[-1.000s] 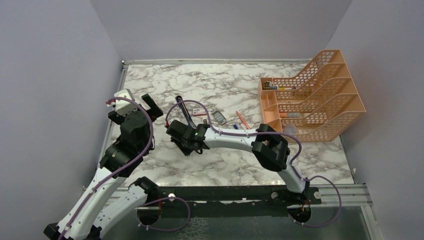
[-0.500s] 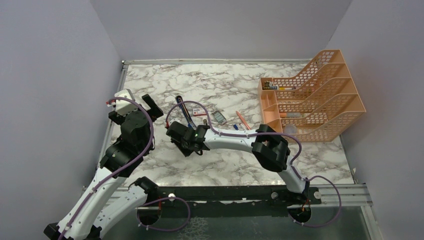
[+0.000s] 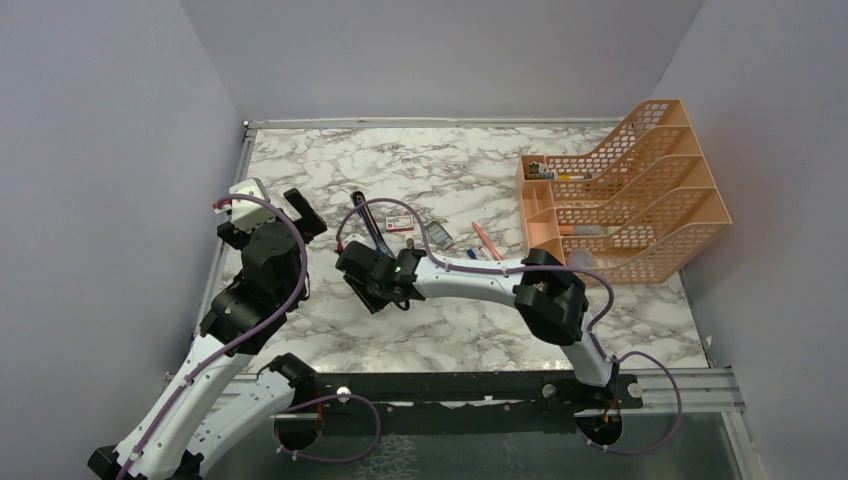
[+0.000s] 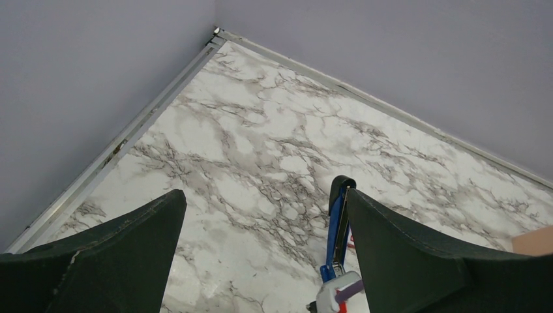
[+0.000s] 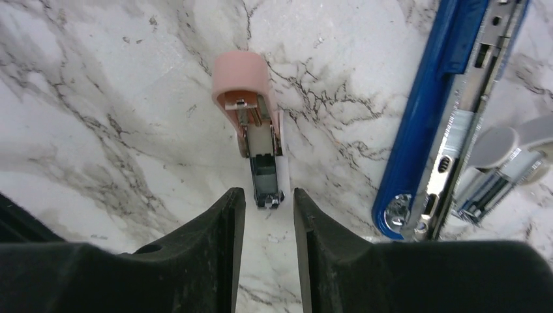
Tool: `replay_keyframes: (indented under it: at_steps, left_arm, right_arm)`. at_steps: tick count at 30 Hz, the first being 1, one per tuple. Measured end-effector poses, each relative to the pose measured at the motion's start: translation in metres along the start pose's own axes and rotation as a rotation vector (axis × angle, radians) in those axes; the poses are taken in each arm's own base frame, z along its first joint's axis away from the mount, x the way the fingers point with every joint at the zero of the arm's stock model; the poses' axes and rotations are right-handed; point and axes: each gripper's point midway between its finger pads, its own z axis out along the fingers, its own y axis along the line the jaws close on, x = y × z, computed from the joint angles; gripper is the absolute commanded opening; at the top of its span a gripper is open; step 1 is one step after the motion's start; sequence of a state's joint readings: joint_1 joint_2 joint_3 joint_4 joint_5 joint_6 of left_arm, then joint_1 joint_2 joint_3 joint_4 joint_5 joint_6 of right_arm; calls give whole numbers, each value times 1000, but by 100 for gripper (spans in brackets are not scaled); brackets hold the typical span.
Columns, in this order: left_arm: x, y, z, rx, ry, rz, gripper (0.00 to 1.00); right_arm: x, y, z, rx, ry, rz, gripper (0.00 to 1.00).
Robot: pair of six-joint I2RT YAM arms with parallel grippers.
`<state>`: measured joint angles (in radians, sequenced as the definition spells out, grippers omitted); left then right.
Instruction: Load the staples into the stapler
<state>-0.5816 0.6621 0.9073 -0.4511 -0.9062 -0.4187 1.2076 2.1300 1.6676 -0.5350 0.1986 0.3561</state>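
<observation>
Right claw [image 5: 269, 195] parted around pink-capped metal piece [image 5: 251, 98], hidden overhead, blue stapler [image 5: 443, 111] beside, left claw [image 4: 264, 195] spread empty

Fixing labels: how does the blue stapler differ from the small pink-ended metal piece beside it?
The slim bright-blue stapler is long, running out of the right wrist view; the pink-ended metal piece is short. The stapler lies beside the right end effector; the piece's tip reaches between its fingertips. Both lie on the marble table.

Blue stapler [image 5: 427, 111] lies opened, silver channel [image 5: 464, 107] exposed; red-and-white staples box [image 3: 398, 222] lies seemingly just right of it.
</observation>
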Motion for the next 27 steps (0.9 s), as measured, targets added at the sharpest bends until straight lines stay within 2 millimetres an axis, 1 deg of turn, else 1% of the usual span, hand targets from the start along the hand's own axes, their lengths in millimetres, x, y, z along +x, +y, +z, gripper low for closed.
replay_keyframes:
  at_steps: [3,6,8,11,13,15,18,21,23,25,27]
  left_arm:
    - [0,0,0,0,0,0,94]
    - [0,0,0,0,0,0,94]
    - [0,0,0,1,1,1,94]
    - [2,-2,1,4,6,3,94]
    - [5,-5,2,11,16,9,95]
    - [10,-9,4,24,34,22,96]
    - [20,-18,7,52,67,43,96]
    - [29,-31,11,94,99,63,97]
    - [34,-39,12,128,119,75,98]
    - [37,-46,13,155,130,81,99]
    - [41,-56,13,197,145,82,99]
  right_arm:
    - [-10,-3,-22,-1,-47,31,40]
    - [-24,-10,-50,1,-116,72,39]
    - [-30,-20,-66,12,-155,100,38]
    - [-28,-39,-83,40,-181,142,36]
    - [-22,-59,-88,74,-182,184,36]
    - [-12,-84,-90,117,-171,234,36]
    - [11,-127,-88,193,-129,322,38]
    - [34,-165,-86,261,-81,399,41]
    - [45,-179,-84,290,-55,428,43]
    - [52,-185,-83,299,-38,443,44]
    - [54,-189,-82,300,-31,459,43]
